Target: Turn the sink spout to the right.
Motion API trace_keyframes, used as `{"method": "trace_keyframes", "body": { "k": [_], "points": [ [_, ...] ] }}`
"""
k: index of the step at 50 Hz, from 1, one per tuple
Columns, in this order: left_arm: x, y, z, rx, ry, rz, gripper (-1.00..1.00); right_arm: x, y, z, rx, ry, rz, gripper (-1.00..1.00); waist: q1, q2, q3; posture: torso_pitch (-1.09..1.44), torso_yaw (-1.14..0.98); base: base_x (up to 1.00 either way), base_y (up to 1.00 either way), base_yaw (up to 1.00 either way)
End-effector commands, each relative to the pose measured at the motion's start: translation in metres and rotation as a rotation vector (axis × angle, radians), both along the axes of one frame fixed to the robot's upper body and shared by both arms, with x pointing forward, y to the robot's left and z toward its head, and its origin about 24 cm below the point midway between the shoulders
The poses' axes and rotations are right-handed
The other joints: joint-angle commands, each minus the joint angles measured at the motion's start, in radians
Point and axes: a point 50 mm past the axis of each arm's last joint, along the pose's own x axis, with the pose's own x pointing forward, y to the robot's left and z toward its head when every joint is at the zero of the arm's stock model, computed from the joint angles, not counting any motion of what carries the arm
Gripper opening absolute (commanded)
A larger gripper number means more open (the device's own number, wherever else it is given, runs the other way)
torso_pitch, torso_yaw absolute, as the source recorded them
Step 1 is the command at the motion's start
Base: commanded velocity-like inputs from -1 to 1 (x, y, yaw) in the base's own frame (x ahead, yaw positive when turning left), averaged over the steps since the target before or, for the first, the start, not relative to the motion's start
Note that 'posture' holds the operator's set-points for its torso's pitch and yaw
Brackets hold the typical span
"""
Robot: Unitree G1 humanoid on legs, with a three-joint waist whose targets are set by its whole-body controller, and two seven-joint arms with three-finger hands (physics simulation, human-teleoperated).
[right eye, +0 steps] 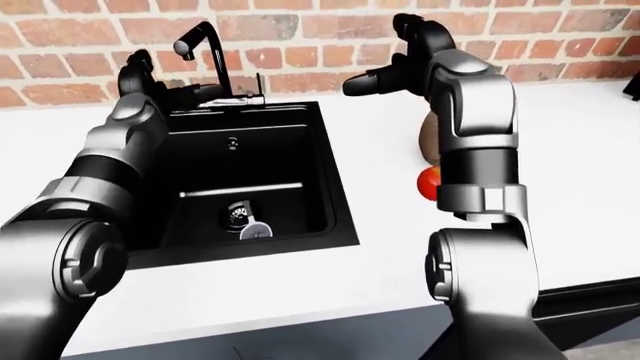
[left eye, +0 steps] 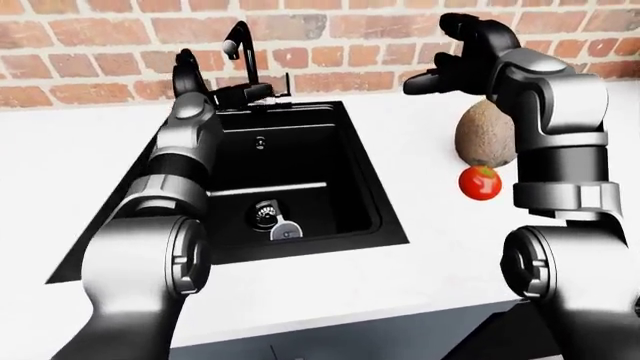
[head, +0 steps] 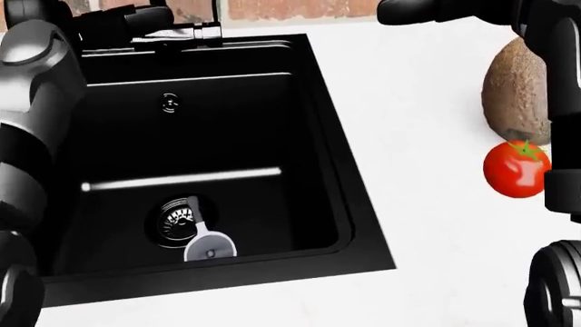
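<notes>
Black sink (left eye: pixel 345 225) fills centre-left of the left-eye view; spout (left eye: pixel 241 45) rises at top centre against the brick wall (left eye: pixel 90 52). Left hand (left eye: pixel 215 94) sits at the faucet base, finger spread hard to tell. Right hand (left eye: pixel 450 71) is raised at upper right, fingers spread, holding nothing. Coconut (left eye: pixel 485 133) and tomato (left eye: pixel 480 183) lie at right.
</notes>
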Motion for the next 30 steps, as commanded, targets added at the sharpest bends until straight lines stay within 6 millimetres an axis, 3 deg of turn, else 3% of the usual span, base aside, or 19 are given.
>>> {"method": "trace_keyframes", "body": {
  "k": [1, 19, 30],
  "points": [
    [-0.001, -0.003, 0.036, 0.017, -0.125, -0.007, 1.0, -0.005, 0.002, 0.025, -0.007, -0.103, 0.009, 1.0, 0.0, 0.001, -0.031, -0.12, 0.0, 0.0, 0.0, 0.0],
    [0.001, -0.019, 0.034, 0.052, -0.118, -0.048, 1.0, -0.006, 0.001, 0.019, -0.009, -0.104, 0.009, 1.0, 0.0, -0.002, -0.028, -0.12, 0.0, 0.0, 0.0, 0.0],
    [0.001, -0.028, 0.047, 0.06, -0.142, -0.071, 1.0, -0.008, 0.0, 0.021, -0.009, -0.106, 0.006, 1.0, 0.001, -0.004, -0.027, -0.12, 0.0, 0.0, 0.0, 0.0]
  ]
}}
